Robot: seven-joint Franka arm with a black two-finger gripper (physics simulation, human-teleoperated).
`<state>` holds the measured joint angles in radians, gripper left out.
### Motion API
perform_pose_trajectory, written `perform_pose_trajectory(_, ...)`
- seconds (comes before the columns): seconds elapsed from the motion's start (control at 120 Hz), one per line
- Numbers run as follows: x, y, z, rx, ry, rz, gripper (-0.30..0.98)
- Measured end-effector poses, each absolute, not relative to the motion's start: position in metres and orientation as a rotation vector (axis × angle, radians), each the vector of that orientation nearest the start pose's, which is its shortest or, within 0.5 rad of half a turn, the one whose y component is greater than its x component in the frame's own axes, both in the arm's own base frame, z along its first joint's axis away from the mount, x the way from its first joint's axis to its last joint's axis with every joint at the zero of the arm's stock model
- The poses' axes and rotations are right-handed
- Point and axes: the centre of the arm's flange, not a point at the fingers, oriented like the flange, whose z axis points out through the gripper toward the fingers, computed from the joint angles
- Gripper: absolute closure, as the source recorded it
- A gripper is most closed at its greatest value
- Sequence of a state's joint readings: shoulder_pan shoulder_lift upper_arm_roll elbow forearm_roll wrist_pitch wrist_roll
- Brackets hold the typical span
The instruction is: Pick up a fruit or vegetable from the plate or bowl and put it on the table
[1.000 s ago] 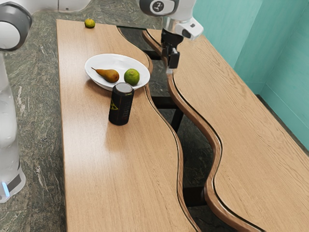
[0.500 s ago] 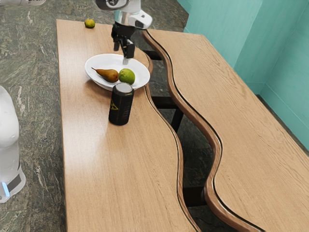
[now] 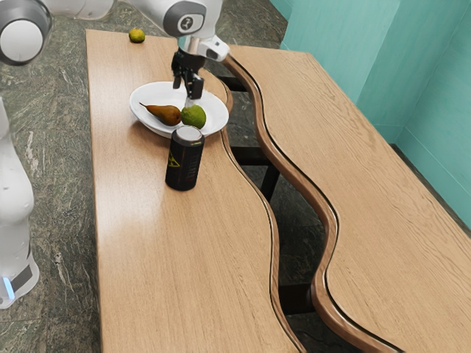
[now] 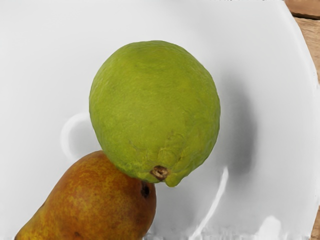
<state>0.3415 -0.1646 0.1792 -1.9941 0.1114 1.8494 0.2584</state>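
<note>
The round white dish (image 3: 215, 114) is the landmark here, and it stands on the light wood-grained desk (image 3: 147, 243). Two pieces of fruit lie inside the dish: a round green citrus with a brown stem scar (image 3: 193, 117), and a brownish-orange pear with a tapering neck (image 3: 163, 113). The pear's thick end points toward the citrus, very near it; whether the two actually touch I cannot tell.

The black two-finger pincer (image 3: 185, 93) hangs above the dish, its fingers apart and nothing between them. The citrus sits large under the hand in the wrist view — so it looks like the likelier pick, though either fruit in the dish would answer the task.

As for progress, the approach seems nearly done, and the rest is still to do: lowering into the dish, closing on the fruit, lifting it over the dish's rim, and setting it down on the desk outside the dish. The descent probably calls for care on the pear's side, since a finger coming down there could nudge the pear or land on it.

Outside the dish, a black cylindrical can with a yellow mark (image 3: 184, 162) stands upright just beside it, a poor place to swing past low. A small yellow-green fruit (image 3: 137, 35) rests on the desk well apart from the dish, on the side away from the can.
</note>
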Motion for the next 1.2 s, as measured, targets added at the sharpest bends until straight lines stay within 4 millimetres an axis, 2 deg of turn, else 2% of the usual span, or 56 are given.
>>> perform_pose_trajectory(0.108,0.436,0.264,0.542,-3.033,-0.299,-0.030,0.00)
perform_pose_trajectory(0.275,0.455,0.275,0.537,-3.015,-0.195,-0.084,0.00)
perform_pose_trajectory(0.417,0.453,0.274,0.523,-3.025,-0.125,-0.074,0.00)
perform_pose_trajectory(0.525,0.449,0.282,0.517,-3.026,-0.104,-0.069,0.00)
perform_pose_trajectory(0.85,0.473,0.291,0.486,-3.026,0.002,-0.063,0.00)
perform_pose_trajectory(1.2,0.477,0.288,0.460,-3.061,0.057,-0.035,0.00)
